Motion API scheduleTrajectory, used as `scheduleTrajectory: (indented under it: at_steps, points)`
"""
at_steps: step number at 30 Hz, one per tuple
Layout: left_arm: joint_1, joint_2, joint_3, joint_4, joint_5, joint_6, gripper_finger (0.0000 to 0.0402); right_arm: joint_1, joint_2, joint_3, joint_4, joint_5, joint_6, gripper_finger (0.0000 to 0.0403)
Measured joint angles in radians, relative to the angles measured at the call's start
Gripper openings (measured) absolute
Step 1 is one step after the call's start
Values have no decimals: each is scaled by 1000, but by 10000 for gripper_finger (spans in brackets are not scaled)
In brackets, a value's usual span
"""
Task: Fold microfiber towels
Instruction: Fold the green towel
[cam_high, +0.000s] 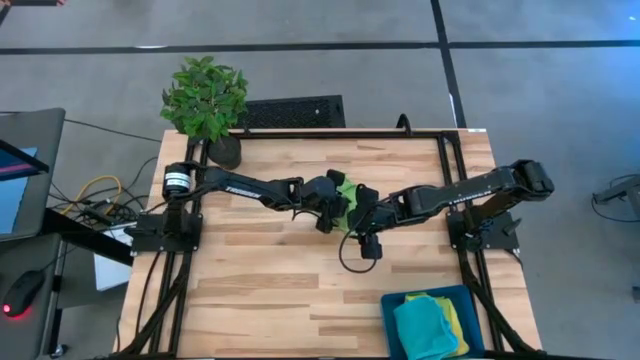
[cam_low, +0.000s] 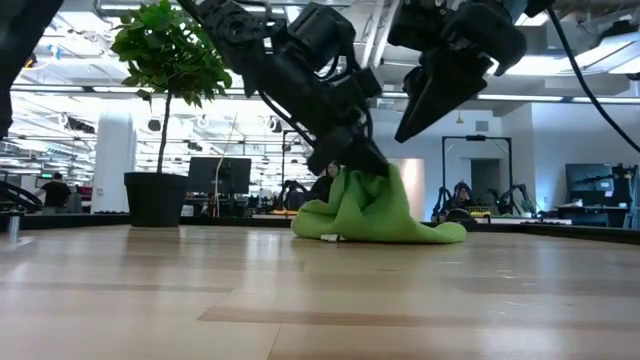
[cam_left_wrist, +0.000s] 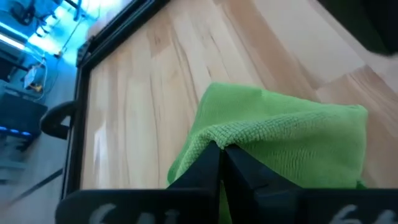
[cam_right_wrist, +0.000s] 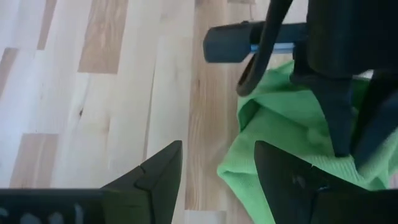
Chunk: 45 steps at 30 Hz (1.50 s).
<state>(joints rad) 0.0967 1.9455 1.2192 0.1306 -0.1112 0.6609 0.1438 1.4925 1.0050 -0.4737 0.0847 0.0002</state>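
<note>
The left gripper is clamped on a fold of the lime green microfiber towel mid-worktop; the right gripper, jaws apart, hovers beside it. A thin pinch could slip, collapsing the fold.

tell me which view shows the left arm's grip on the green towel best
The left wrist view: the left gripper has its fingers shut on a fold of the lime green towel. The low view shows it lifted into a peak; the high view mostly hides it.

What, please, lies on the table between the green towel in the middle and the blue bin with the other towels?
Only bare wood table lies between the green towel and the blue bin, as the high view shows; the right gripper hangs open above that stretch.
</note>
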Motion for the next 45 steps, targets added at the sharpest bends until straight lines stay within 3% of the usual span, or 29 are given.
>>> scheduleTrajectory:
  at_steps: [6,12,16,20,23,31,38,45]
  points:
    - [0,51,32,18,0,23,21,0,0,0,-15,2,6,225]
    - [4,64,36,30,-12,-15,69,0,0,0,-21,2,8,225]
    - [5,82,59,51,-53,-53,108,0,0,0,-21,11,11,225]
    - [-2,87,81,3,-161,-66,132,0,-2,0,-44,103,25,225]
    - [-16,56,96,-104,-227,-114,140,-10,-16,0,-77,149,54,225]
    - [-64,-121,102,-481,-166,-349,142,-93,-65,-43,-110,157,34,225]
    - [-158,-238,102,-647,-176,-518,142,-161,-44,-199,97,154,-32,225]
    - [-239,-268,102,-695,-312,-596,142,-159,39,-283,349,150,-135,225]
